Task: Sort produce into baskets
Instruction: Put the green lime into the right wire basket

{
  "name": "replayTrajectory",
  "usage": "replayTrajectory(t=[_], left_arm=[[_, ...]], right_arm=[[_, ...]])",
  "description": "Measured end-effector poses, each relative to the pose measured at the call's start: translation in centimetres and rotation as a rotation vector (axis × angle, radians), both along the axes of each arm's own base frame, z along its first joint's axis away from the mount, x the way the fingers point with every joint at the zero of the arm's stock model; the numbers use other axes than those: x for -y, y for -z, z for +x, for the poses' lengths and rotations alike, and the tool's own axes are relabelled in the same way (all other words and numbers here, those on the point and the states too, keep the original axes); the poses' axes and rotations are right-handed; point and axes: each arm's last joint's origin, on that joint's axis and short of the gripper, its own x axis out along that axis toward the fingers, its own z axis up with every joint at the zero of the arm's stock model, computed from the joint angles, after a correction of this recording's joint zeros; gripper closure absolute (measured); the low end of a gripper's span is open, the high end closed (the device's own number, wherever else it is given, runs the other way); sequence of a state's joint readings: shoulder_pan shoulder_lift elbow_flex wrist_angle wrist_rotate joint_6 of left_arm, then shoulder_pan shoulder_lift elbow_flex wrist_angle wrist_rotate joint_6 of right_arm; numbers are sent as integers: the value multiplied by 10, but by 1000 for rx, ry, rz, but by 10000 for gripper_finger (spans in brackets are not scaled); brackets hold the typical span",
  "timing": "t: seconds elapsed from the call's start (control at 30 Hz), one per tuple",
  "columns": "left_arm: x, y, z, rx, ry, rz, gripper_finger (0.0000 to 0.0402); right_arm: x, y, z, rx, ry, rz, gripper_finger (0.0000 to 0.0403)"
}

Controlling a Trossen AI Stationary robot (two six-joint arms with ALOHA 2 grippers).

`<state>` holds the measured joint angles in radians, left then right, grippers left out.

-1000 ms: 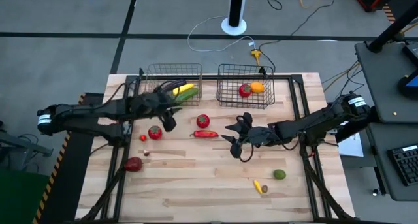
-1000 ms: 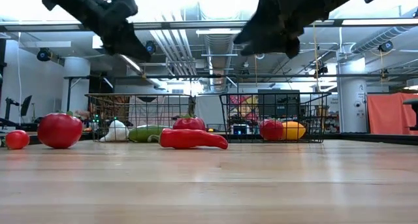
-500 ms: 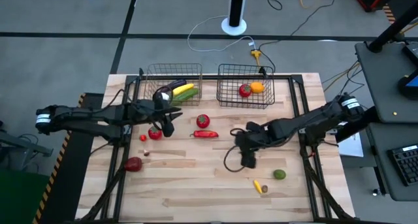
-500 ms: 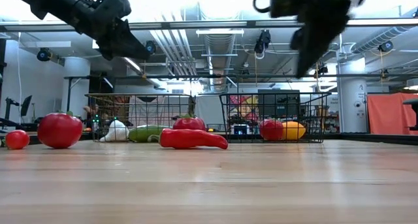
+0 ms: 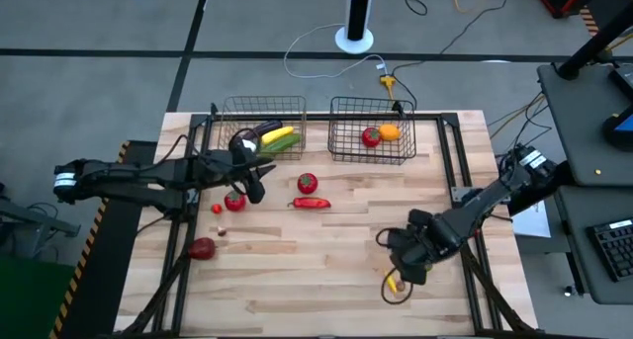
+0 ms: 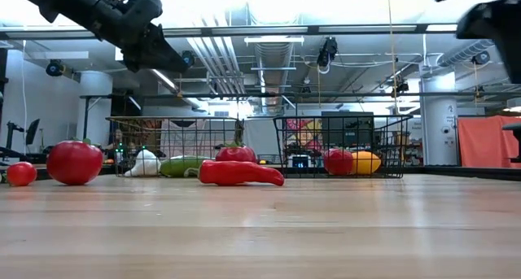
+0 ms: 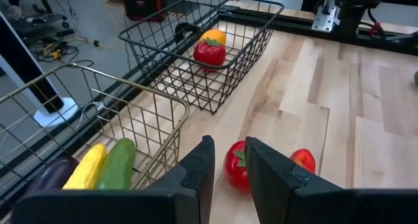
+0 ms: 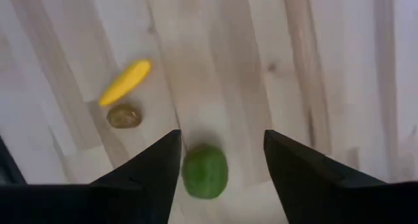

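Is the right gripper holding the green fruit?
No. In the right wrist view the green fruit lies on the wooden table between the open fingers of the right gripper, untouched.

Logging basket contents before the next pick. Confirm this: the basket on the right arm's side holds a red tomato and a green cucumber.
One detail is wrong. The right-side basket holds a red tomato and an orange fruit, not a cucumber. The green cucumber lies in the other basket beside the yellow corn. The high view and left wrist view both show this.
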<state>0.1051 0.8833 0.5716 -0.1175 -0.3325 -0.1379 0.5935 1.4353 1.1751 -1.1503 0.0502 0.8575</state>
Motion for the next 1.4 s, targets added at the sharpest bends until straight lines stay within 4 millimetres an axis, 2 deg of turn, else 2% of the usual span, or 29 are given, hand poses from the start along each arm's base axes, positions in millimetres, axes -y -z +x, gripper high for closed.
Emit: replayTrajectory(t=[0.1, 0.23, 0.4, 0.57, 1.0, 1.4], left_arm=[[0, -1, 0, 4, 2, 4, 332], [0, 0, 0, 9, -5, -10, 332], [0, 1, 0, 8, -6, -11, 332], [0, 1, 0, 6, -5, -11, 332], [0, 3, 2, -4, -5, -12, 332], [-1, 11, 10, -42, -5, -16, 332]], right_arm=[[-11, 6, -12, -19, 25, -9, 164], [-27, 14, -29, -46, -39, -11, 131], [-36, 31, -49, -91, -48, -33, 115], [-34, 48, -57, -101, -42, -47, 122], [-29, 85, -61, -48, -1, 10, 123], [-28, 89, -61, -41, 13, 18, 185]])
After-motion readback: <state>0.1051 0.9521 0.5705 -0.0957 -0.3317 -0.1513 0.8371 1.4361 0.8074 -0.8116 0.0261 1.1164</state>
